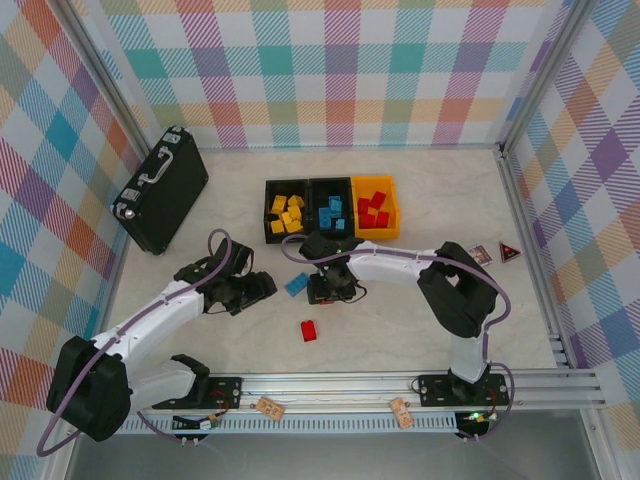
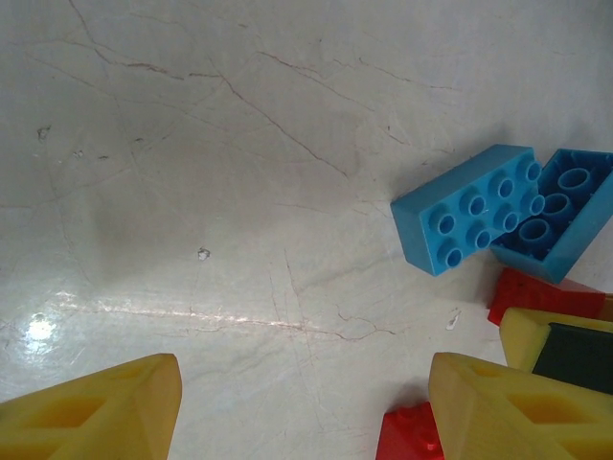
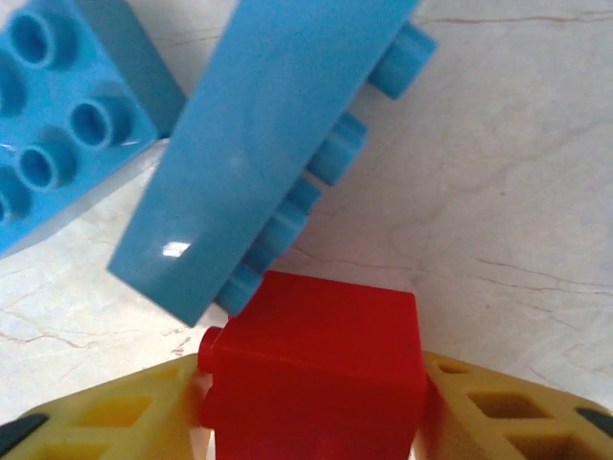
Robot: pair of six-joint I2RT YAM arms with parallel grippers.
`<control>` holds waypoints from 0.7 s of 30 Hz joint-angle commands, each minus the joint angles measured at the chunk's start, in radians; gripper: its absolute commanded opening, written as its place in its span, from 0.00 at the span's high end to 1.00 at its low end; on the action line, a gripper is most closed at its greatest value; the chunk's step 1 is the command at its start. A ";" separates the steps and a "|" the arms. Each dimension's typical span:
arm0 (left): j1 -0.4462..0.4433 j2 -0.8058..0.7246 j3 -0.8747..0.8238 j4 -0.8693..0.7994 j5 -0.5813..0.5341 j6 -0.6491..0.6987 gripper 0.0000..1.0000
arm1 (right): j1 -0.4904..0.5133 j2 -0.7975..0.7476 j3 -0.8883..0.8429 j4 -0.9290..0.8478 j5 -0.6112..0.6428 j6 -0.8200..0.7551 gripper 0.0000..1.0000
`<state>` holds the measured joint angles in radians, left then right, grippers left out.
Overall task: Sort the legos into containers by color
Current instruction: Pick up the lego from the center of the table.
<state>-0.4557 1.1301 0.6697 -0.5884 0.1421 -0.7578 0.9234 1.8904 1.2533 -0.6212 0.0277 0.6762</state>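
Right tool (image 3: pixel 311 422): you have its yellow fingers (image 3: pixel 498 412) pressed on both sides of a red brick (image 3: pixel 316 369); I read this as a grasp closing on it, low over the bench (image 1: pixel 400 330), just in front of the bins.
Touching the red brick: a blue brick (image 3: pixel 254 144) lies tipped on its side, studs facing the right of the wrist view, its lower end against the top edge of the red one. Its long axis runs diagonally away from your fingers. A second blue brick (image 3: pixel 57 115) sits stud-up just beside it.
Key relation: the red brick lies square between your fingers; the tipped blue one leans on it from ahead, so I judge a straight lift will let the blue one drop flat.
Left tool (image 2: pixel 302 412): released, fingers apart with nothing between them, hovering over bare bench. The blue pair lies ahead and to its right, so this arm is second nearest.
Loose red brick (image 1: pixel 309 330): alone on the bench, nearer the arm bases.
Bins: black bin (image 1: pixel 268 212) holds yellow bricks, middle black bin (image 1: pixel 313 187) blue, orange bin (image 1: pixel 391 212) red. The orange bin lies beyond and to the right of your right tool.
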 commanded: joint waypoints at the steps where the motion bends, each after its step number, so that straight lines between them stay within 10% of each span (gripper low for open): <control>1: 0.005 -0.009 -0.016 0.014 0.021 -0.023 0.31 | 0.005 0.003 0.031 -0.030 0.021 0.002 0.52; 21: -0.156 0.147 0.084 0.208 0.021 -0.078 0.32 | -0.071 -0.318 -0.100 -0.077 0.127 -0.061 0.59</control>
<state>-0.5777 1.2465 0.7082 -0.4381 0.1593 -0.8124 0.8860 1.6199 1.1698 -0.6617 0.1154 0.6460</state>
